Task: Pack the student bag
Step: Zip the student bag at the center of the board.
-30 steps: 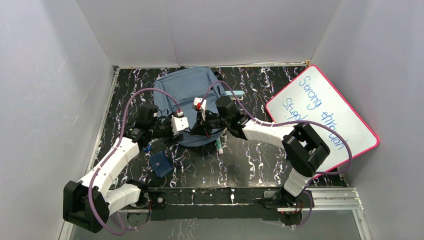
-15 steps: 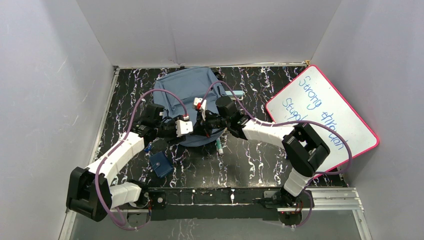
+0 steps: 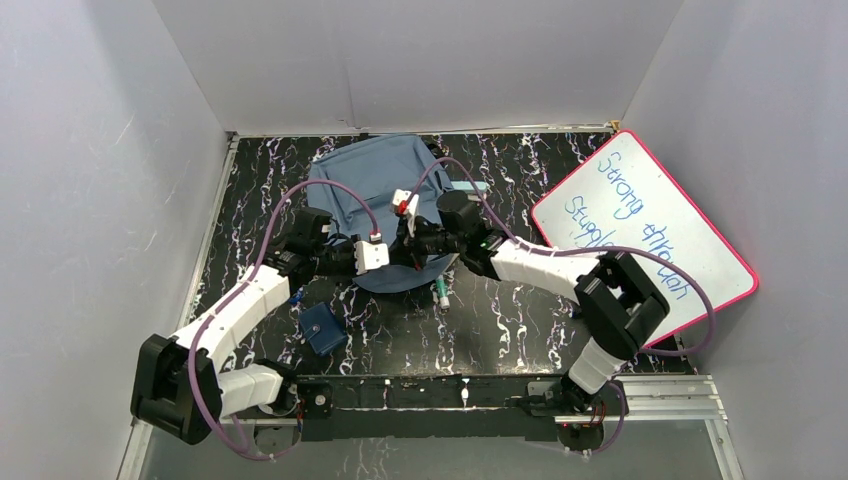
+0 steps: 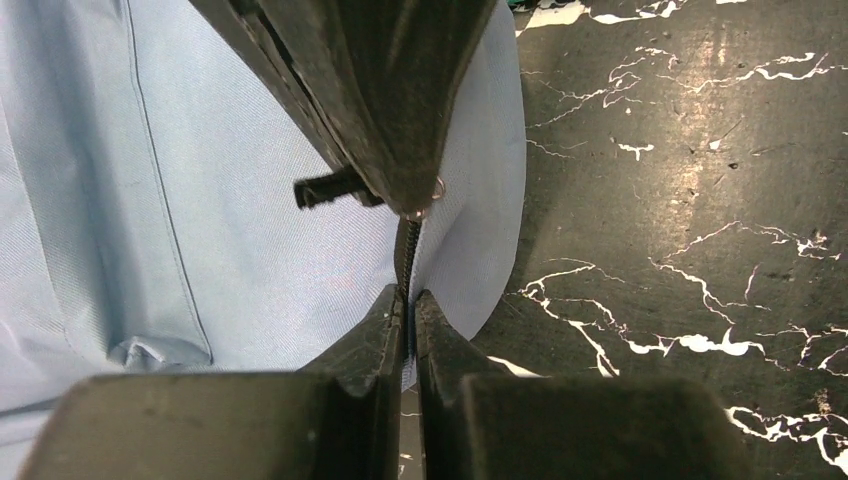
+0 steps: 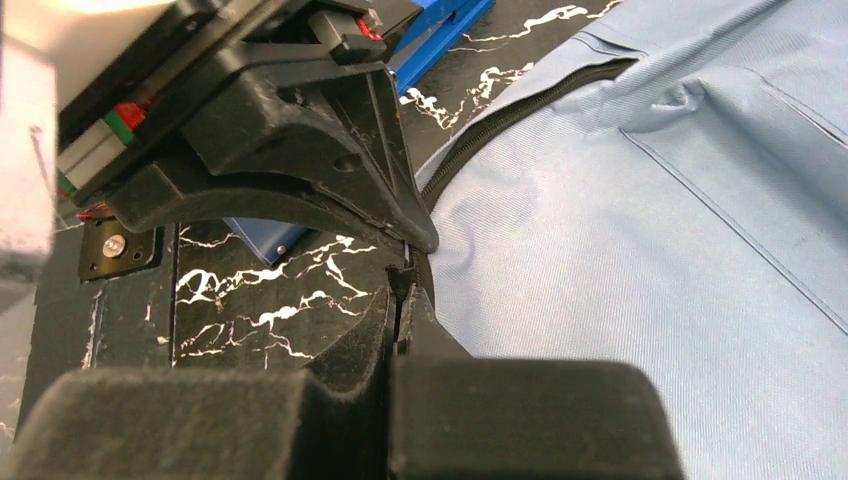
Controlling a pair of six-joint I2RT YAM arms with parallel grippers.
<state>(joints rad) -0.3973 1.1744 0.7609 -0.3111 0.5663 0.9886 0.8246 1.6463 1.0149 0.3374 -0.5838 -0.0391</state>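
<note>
Two-handed pinch, left hand (image 4: pixel 408 312) and right hand (image 5: pixel 400 300) clamped on zipper cord (image 4: pixel 406 250) of student bag (image 4: pixel 200 200)

Three plain, pale grey walls box in the scene: a back wall (image 3: pixel 420 60), a left wall (image 3: pixel 90 180) marked with faint scuffs, and a right wall (image 3: pixel 760 120), all under soft, even light. They enclose a counter (image 3: pixel 520 320) with a black stone-like finish veined in white, glossy enough to catch a dull sheen in the left wrist view. A metal rail (image 3: pixel 470 392) runs along the counter's near edge, a thin pale strip (image 3: pixel 212 215) borders its left side, and a smooth grey surface (image 3: pixel 450 460) lies below the rail
</note>
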